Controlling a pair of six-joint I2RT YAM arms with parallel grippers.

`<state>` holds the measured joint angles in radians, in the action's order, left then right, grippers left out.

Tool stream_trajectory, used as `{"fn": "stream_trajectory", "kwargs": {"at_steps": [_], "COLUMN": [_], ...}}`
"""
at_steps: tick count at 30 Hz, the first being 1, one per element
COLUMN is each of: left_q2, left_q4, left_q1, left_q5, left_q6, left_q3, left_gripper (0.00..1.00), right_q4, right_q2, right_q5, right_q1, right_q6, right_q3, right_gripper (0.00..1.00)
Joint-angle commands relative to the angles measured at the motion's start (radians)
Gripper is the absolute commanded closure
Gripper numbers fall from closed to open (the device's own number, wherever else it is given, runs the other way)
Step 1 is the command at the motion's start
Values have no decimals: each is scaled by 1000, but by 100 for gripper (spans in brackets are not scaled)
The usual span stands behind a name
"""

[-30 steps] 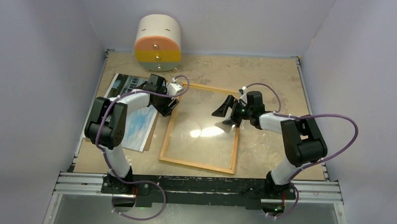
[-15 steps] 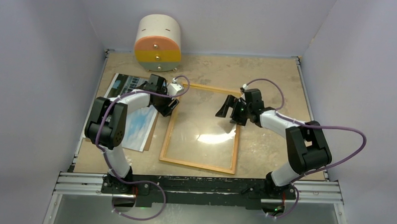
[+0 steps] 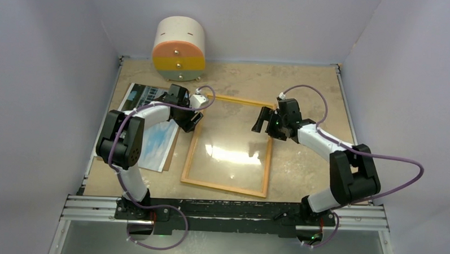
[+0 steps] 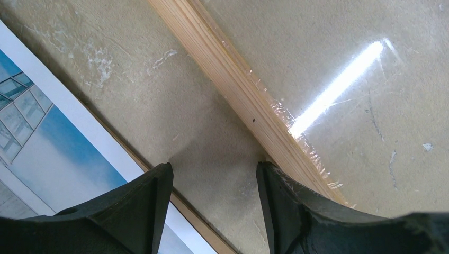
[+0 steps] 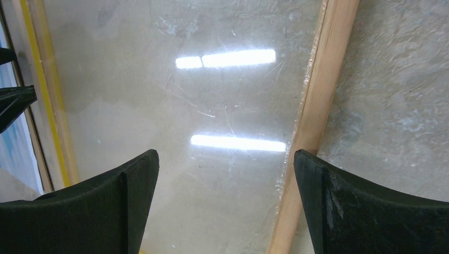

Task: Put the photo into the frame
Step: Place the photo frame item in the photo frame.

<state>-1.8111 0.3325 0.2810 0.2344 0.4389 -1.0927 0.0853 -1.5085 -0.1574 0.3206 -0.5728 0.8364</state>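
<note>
Photo (image 3: 157,140) lies face up by the worktop's (image 3: 303,84) left edge, resting on a brown backing sheet (image 3: 171,154). My left tool (image 4: 212,174) hangs low over bare worktop between the print's edge and the left rail of the frame (image 3: 226,187), partly open and gripping nothing. The frame lies back-up mid-worktop. My right tool (image 5: 225,156) is spread wide and empty above its right rail. I reckon I should pinch the print alone, leaving the backing, while the right steadies the frame.
</note>
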Motion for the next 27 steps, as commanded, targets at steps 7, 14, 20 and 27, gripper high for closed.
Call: {"fn": "stream_trajectory", "kwargs": {"at_steps": [7,14,20,27], "left_q2": [-19,-6,-18,-19], "left_q4": [79,87,82,152], "left_q1": [15,31,85,120], "left_q5": [-18,25,22,55], "left_q6": [22,-2,-21,-32], "left_q3": [37,42,16,-73], "left_gripper": [37,37,36,36], "right_q4": [27,-21,-44,-160], "right_q2": [70,122,132,111], "right_q5": [-5,-115,-187,-291], "right_q1": [5,3,-7,-41], "right_q6": [17,-21,-36,-100], "right_q3": [11,-11,56,64], "right_gripper": [9,23,2,1]}}
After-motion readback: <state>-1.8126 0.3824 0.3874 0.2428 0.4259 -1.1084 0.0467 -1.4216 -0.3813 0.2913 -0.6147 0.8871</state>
